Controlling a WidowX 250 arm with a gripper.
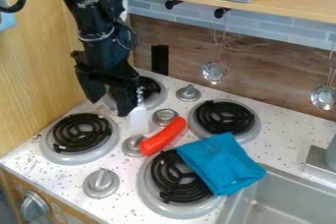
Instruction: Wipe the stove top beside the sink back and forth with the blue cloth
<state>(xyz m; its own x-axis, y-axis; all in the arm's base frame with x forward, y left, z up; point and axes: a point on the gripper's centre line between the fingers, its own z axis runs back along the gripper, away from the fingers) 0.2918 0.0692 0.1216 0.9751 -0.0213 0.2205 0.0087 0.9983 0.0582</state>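
Note:
The black gripper (110, 102) hangs over the rear-left part of the stove, its two fingers spread and nothing visible between them. Just right of its right finger is a pale, narrow, flat-ended object (138, 119); whether it touches the gripper I cannot tell. A red sausage-shaped toy (164, 136) lies at a slant in the middle of the stove, against a silver knob (134, 146). A folded blue cloth (222, 163) covers part of the front-right burner (152, 196).
Other coil burners stand at the left (80, 137), behind the gripper and at the right (225, 120). A metal sink (282, 199) is at the lower right. Ladles (214, 72) hang from the back wall beneath a wooden shelf (295, 3). A wooden panel (33, 75) rises at the left.

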